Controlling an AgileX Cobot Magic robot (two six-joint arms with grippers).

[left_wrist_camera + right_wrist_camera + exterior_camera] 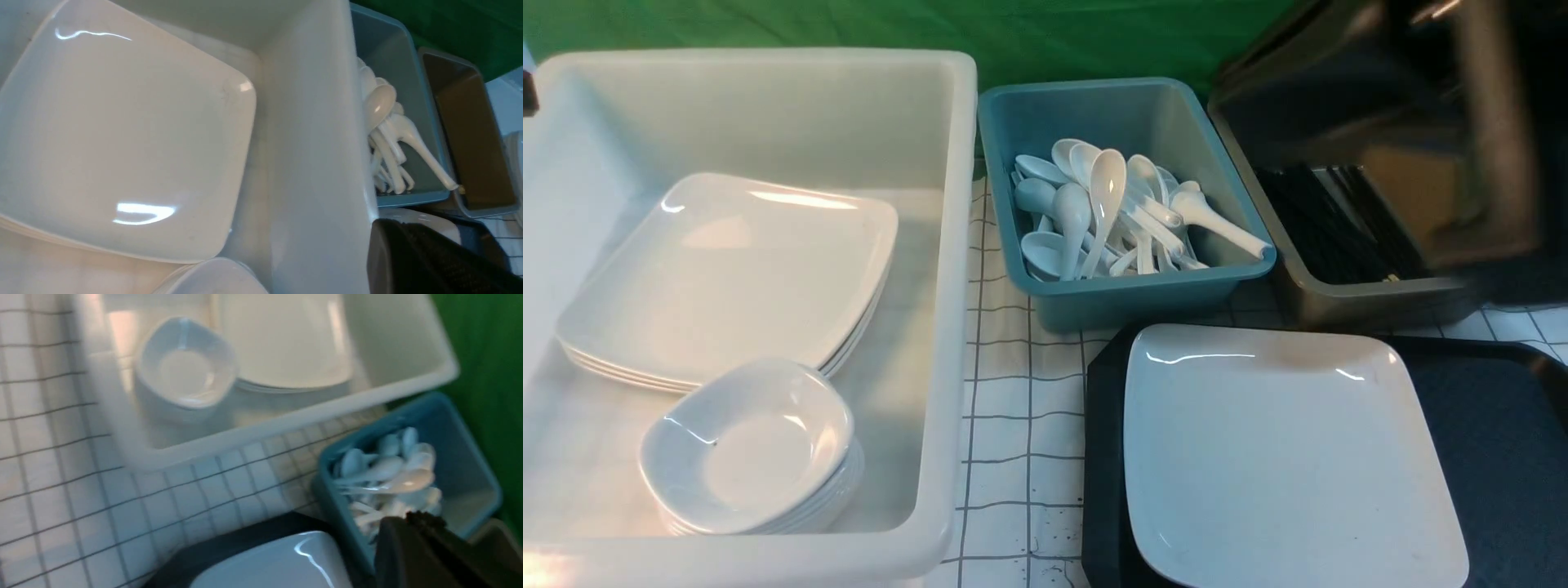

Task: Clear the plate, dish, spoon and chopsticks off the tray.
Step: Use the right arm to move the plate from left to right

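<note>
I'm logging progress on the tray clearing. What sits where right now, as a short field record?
tray: the visible part holds only the plate
white tub: stacked plates, stacked small dishes
teal tub: spoons
grey-brown tub: chopsticks
left gripper: shut
right gripper: shut, nothing seen held
left to clear: plate

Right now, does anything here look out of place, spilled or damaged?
Nothing serious. One spoon in the teal tub rests its handle tip on the tub's rim, and dark specks mark the checked cloth beside the black tray.
</note>
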